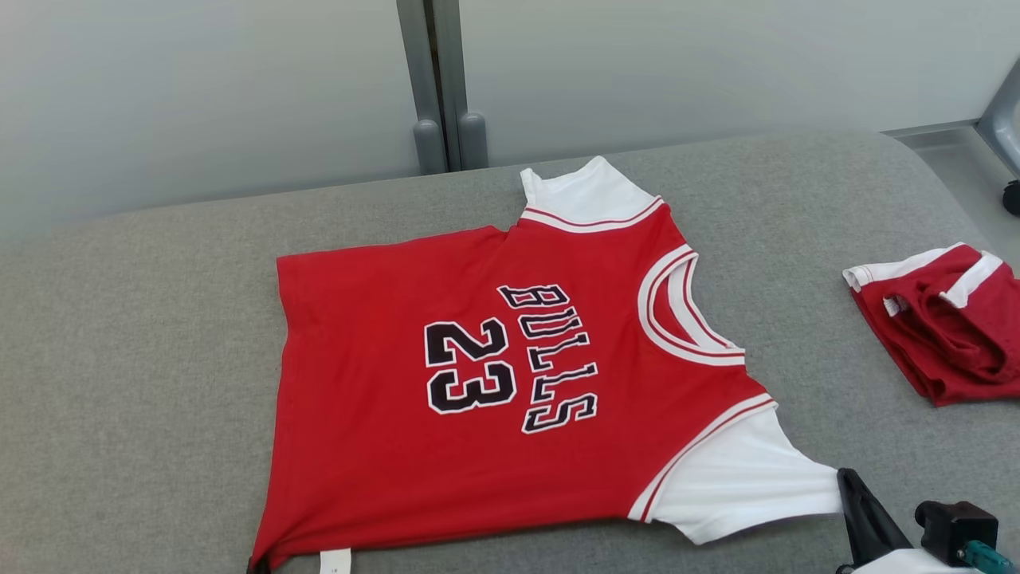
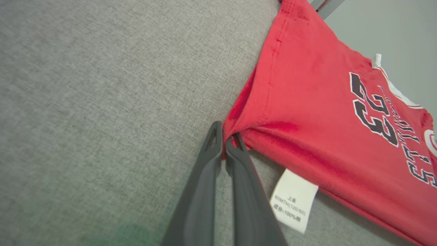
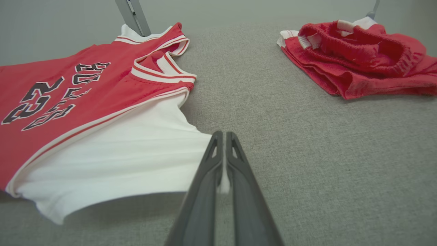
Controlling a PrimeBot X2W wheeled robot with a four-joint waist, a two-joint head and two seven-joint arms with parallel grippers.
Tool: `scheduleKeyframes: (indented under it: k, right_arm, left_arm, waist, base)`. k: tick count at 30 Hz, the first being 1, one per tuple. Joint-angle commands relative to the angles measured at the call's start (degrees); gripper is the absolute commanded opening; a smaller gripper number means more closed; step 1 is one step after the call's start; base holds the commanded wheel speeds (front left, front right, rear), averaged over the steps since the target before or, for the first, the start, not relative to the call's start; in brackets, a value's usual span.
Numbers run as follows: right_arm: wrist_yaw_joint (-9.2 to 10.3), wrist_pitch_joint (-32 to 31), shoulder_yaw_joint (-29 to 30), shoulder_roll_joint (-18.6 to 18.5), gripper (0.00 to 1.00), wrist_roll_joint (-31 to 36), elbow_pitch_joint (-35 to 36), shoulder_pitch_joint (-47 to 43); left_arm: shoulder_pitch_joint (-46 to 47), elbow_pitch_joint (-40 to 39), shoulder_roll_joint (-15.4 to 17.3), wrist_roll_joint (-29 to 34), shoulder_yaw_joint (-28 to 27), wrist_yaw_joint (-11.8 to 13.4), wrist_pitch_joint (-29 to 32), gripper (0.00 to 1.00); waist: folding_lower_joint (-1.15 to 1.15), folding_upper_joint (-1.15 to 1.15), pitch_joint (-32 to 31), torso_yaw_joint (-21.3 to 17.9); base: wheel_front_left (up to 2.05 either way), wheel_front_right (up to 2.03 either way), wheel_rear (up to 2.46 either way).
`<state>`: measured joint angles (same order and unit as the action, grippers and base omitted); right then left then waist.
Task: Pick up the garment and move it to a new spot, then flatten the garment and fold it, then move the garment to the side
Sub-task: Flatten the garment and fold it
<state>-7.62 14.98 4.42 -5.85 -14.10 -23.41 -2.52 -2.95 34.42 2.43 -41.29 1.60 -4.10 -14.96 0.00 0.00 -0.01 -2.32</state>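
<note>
left pincer [image 2: 225,136] clamped on jersey [image 1: 478,383] hem corner, care label [image 2: 293,201] just beside, right pincer [image 3: 224,135] clamped on near white sleeve [image 3: 119,164] edge, jersey flat mid grey surface [image 1: 119,359], print up, crumpled red shorts [image 1: 948,327] apart at right, post [image 1: 442,80] and wall [image 1: 199,96] behind

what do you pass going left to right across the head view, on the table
bare grey fabric tabletop → red jersey with white sleeves → its black number 23 → its white-trimmed neck opening → folded red shorts with white trim
</note>
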Motion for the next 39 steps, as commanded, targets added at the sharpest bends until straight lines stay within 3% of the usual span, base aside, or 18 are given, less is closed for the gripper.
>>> scheduleKeyframes:
  k: [1,7,17,26,37,38,39]
  right_arm:
    - [0.25,0.27,0.62,-0.40,0.00,0.21,0.33,-1.08]
    - [0.24,0.27,0.97,0.27,0.00,-0.67,2.62,0.10]
    - [0.19,0.26,0.22,0.71,0.00,-2.74,4.39,10.60]
    - [0.18,0.26,-1.97,-1.93,0.00,-0.88,-0.01,22.79]
    - [0.18,0.26,-3.88,-2.08,0.00,0.36,-6.13,31.98]
    - [0.18,0.26,-3.61,-1.87,0.19,0.32,-6.35,32.36]
    - [0.18,0.26,-3.43,-1.70,0.87,0.48,-6.49,32.64]
  left_arm:
    - [-1.50,-0.88,0.88,-0.20,-0.55,0.64,-0.29,0.00]
    - [-2.84,-6.39,0.77,3.69,2.60,0.68,-0.28,0.00]
    - [5.19,-12.03,0.68,6.22,5.97,0.82,-0.23,0.00]
    - [15.46,-10.56,0.67,7.61,9.54,2.55,-0.23,0.00]
    - [22.30,-8.36,0.66,8.90,9.97,4.23,-0.23,0.00]
    - [22.59,-8.32,0.66,9.07,9.94,4.54,-0.23,0.00]
    - [22.87,-8.39,0.66,9.71,9.80,4.97,-0.24,0.07]
  waist:
    - [0.00,0.00,-0.27,0.15]
    - [0.00,0.00,0.22,0.67]
    - [0.00,0.00,4.20,1.42]
    - [0.00,0.00,11.18,2.50]
    - [0.00,0.00,15.95,2.36]
    - [0.00,0.00,16.10,2.34]
    - [0.00,0.00,16.24,2.32]
  base:
    - [0.00,0.00,0.00]
    - [0.00,0.00,0.00]
    - [0.00,0.00,0.00]
    - [0.00,0.00,0.00]
    - [0.00,0.00,0.00]
    - [0.00,0.00,0.00]
    - [0.00,0.00,0.00]
